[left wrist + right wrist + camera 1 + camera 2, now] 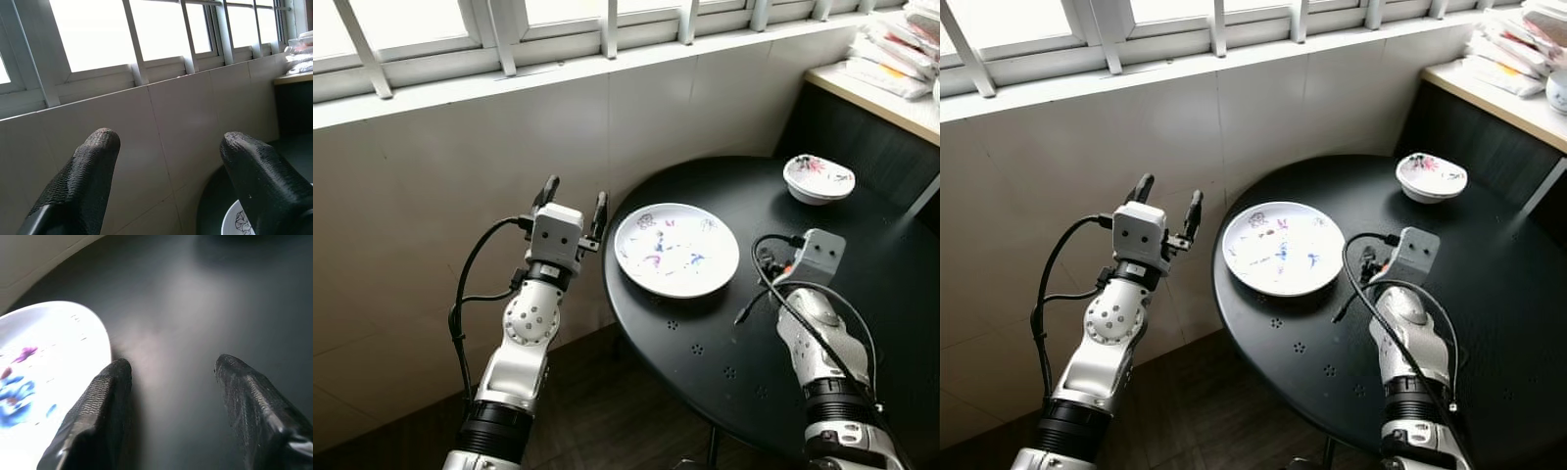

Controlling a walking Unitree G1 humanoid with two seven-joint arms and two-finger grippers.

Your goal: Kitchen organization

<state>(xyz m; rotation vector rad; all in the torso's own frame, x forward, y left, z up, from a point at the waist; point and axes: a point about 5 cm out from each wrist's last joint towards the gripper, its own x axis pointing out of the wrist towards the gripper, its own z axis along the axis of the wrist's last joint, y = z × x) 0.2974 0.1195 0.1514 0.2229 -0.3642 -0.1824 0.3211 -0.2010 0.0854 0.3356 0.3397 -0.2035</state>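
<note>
A white plate (676,249) with blue and purple painted marks lies on the left part of a round black table (724,181). Farther back on the table sits a small white bowl (819,178) with a floral pattern. My left gripper (576,201) is raised just off the table's left edge, open and empty, pointing up at the tiled wall; the plate's rim (239,223) shows beside one finger. My right gripper (170,366) hovers low over the bare tabletop just right of the plate (44,357), open with nothing between its fingers.
A tiled wall and barred window (499,39) run behind the table. A counter (876,93) at the back right carries stacked packets (891,54). Dark wooden floor (607,411) lies below the table's left edge.
</note>
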